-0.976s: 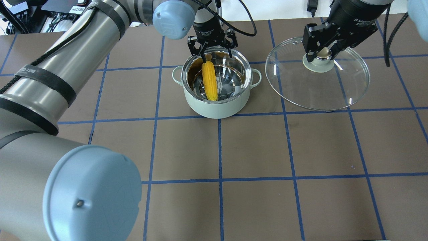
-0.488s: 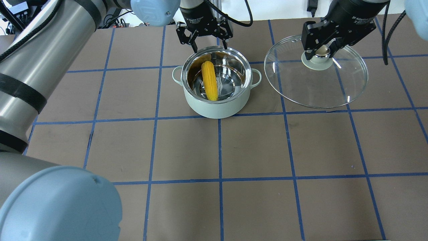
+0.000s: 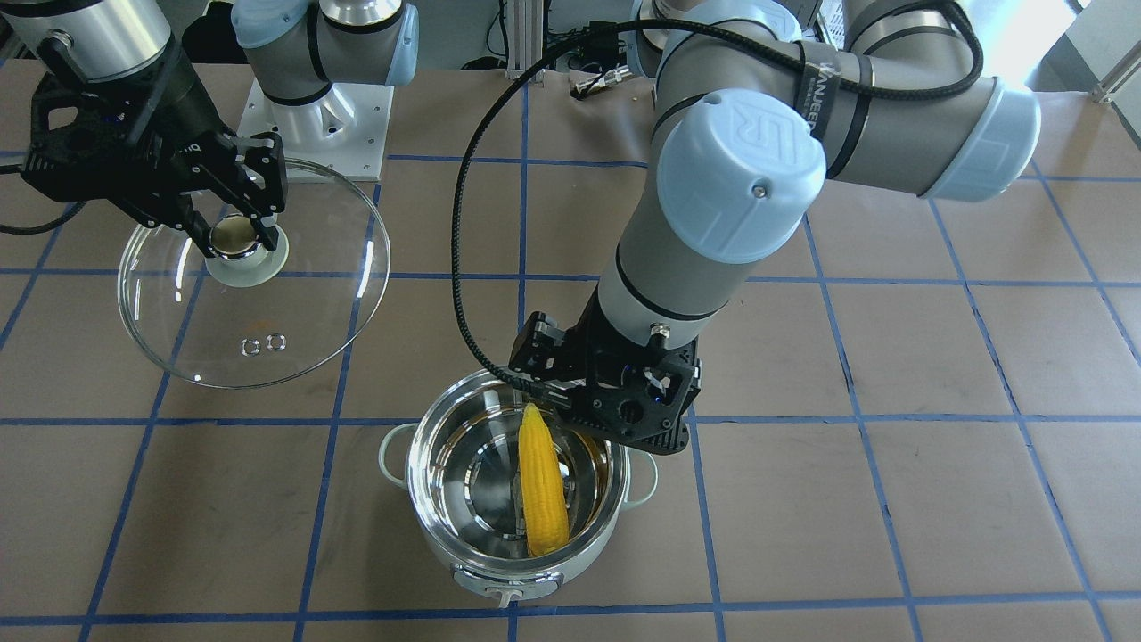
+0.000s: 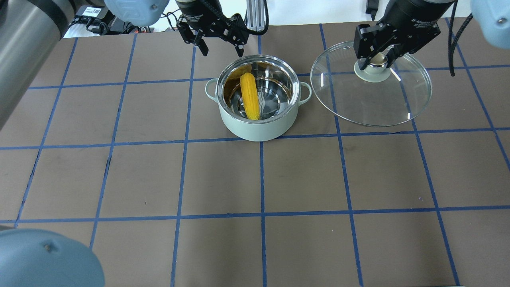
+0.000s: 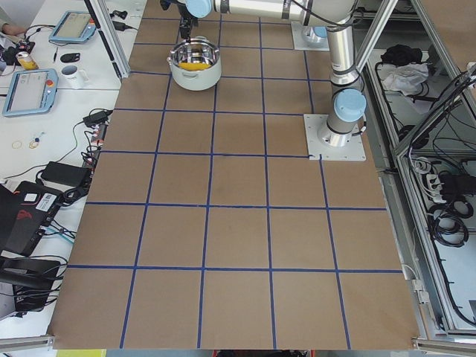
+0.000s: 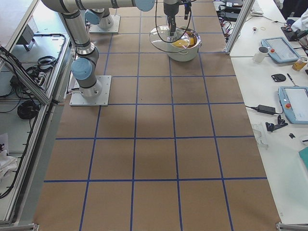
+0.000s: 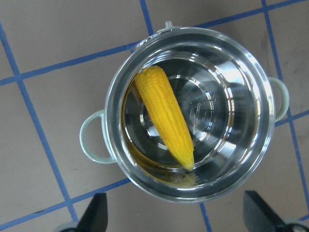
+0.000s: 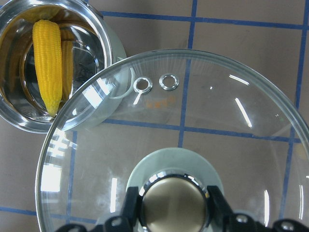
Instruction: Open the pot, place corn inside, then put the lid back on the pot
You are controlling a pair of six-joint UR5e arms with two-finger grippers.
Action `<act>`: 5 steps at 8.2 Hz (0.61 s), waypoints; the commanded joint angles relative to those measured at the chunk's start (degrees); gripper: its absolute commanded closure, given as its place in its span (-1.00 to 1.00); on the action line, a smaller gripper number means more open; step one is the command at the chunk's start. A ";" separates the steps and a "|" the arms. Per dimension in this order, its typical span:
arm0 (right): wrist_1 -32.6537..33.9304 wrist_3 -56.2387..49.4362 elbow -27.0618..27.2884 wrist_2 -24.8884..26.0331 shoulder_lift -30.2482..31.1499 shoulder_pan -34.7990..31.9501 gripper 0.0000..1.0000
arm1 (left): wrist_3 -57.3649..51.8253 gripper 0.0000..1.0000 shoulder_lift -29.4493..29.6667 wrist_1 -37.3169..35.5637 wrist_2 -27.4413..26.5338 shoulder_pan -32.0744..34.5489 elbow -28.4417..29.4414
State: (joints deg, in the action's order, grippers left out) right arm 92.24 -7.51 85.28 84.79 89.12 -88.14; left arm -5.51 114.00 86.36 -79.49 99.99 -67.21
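One lid [image 4: 370, 99], a clear glass dome with two vent holes, hangs by its knob to my right of the pot [image 4: 259, 127], its nearest edge close to the pot's right-hand loop handle. My right gripper [image 4: 376, 61] is clamped on that knob from above, and in the side views the glass seems to ride off the table [image 4: 303, 175] rather than rest on it. The open pot therefore lies straight to the left of this gripper, and a sideways carry in that direction, then a descent, looks like what remains. One corn [image 4: 250, 95] is already inside the pot, leaning on the steel wall, its long axis running roughly from my side toward the far edge and low enough that I judge it will not foul the lid. My left gripper [image 4: 222, 51] hangs empty with its jaws spread wide, above the pot's near rim on my left side. It is the nearer one to the pot, and I judge it should be out of the way before the lid comes across. The count: one pot, one corn, one lid.
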 commanded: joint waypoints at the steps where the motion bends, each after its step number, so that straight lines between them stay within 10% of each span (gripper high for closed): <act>1: 3.45 4.42 -0.20 0.64 -1.58 -4.12 0.52 | -12.55 -1.00 -6.66 0.03 0.03 -6.79 -8.35; 5: 16.01 24.51 -5.45 3.09 -15.07 -16.24 0.52 | -29.44 -1.00 -11.87 0.12 -0.75 -13.33 -13.48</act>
State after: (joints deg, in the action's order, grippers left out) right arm 102.88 7.36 82.80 86.22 81.14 -98.06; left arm -28.57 103.47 86.45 -79.60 88.47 -79.69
